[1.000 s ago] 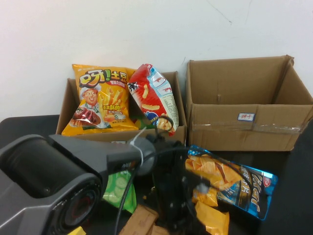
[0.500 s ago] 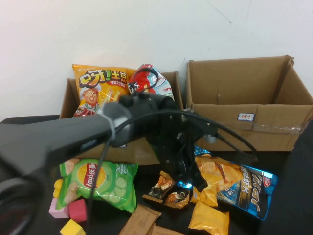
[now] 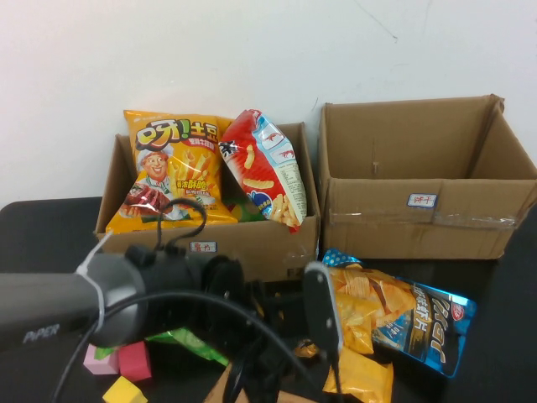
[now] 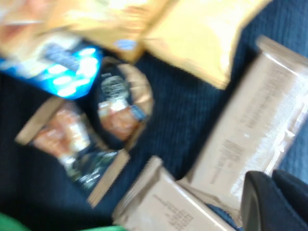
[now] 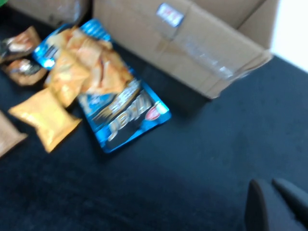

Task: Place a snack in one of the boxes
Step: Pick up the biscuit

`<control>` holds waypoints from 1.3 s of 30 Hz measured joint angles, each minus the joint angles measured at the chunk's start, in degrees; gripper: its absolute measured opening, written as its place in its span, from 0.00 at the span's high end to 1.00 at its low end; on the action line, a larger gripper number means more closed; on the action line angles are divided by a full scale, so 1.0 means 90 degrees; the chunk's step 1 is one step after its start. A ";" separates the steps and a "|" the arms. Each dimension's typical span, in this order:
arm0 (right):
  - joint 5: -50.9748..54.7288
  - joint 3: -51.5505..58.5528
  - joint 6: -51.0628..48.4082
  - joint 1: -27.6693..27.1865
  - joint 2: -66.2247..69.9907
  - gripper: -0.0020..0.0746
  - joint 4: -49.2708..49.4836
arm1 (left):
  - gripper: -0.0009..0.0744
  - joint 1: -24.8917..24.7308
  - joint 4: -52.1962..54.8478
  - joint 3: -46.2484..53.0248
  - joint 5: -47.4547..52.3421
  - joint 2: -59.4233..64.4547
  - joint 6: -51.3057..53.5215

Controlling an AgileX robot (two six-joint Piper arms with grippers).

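Two cardboard boxes stand at the back. The left box (image 3: 252,239) holds an orange chip bag (image 3: 172,168) and a red snack bag (image 3: 264,168). The right box (image 3: 419,222) looks empty. My left arm (image 3: 168,285) reaches across the front of the table over loose snacks. My left gripper (image 4: 274,202) is shut and empty, hovering above flat brown packets (image 4: 250,125), with two small dark snack packs (image 4: 118,103) close by. My right gripper (image 5: 274,204) is shut and empty over bare dark table, off to the side of a blue chip bag (image 5: 120,110).
The blue chip bag (image 3: 403,315) and a small yellow pack (image 3: 362,374) lie in front of the right box. Pink (image 3: 126,359) and yellow (image 3: 124,390) blocks sit at the front left. A green bag (image 3: 189,342) is mostly hidden under my left arm.
My left arm has swung down and across the front of the table. It now covers the green bag and the small packs that showed half a second ago.
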 joint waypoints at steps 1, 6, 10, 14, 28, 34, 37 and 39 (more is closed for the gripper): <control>0.0000 0.0040 -0.0061 0.0000 -0.0032 0.98 0.0105 | 0.95 0.0000 -0.0187 0.0099 -0.0035 0.0015 0.0419; 0.0027 0.0183 -0.0545 0.0000 -0.0120 0.98 0.0661 | 0.65 0.0000 -0.0765 0.0193 -0.0066 0.0140 0.1688; 0.0082 0.0193 -0.0779 0.0000 -0.0120 0.98 0.0945 | 0.35 0.0000 -0.1040 0.0193 -0.0244 0.0423 0.2139; 0.0112 0.0193 -0.0882 0.0000 -0.0120 0.98 0.1099 | 0.23 0.0000 -0.1161 0.0193 -0.0571 0.0869 0.2248; 0.0123 0.0193 -0.0977 0.0000 -0.0120 0.98 0.1293 | 0.21 0.0000 -0.1170 -0.0413 -0.0228 0.1926 0.2011; 0.0268 0.0193 -0.1246 0.0000 -0.0120 0.98 0.1437 | 0.21 0.0000 -0.0635 -0.0598 0.0046 0.2152 0.1876; 0.0310 0.0193 -0.1318 0.0000 -0.0120 0.98 0.1449 | 0.27 0.0000 -0.0399 -0.0598 0.0126 0.2252 0.1777; 0.0310 0.0193 -0.1347 0.0000 -0.0120 0.98 0.1449 | 0.33 0.0000 -0.0335 -0.0598 0.0137 0.2277 0.1746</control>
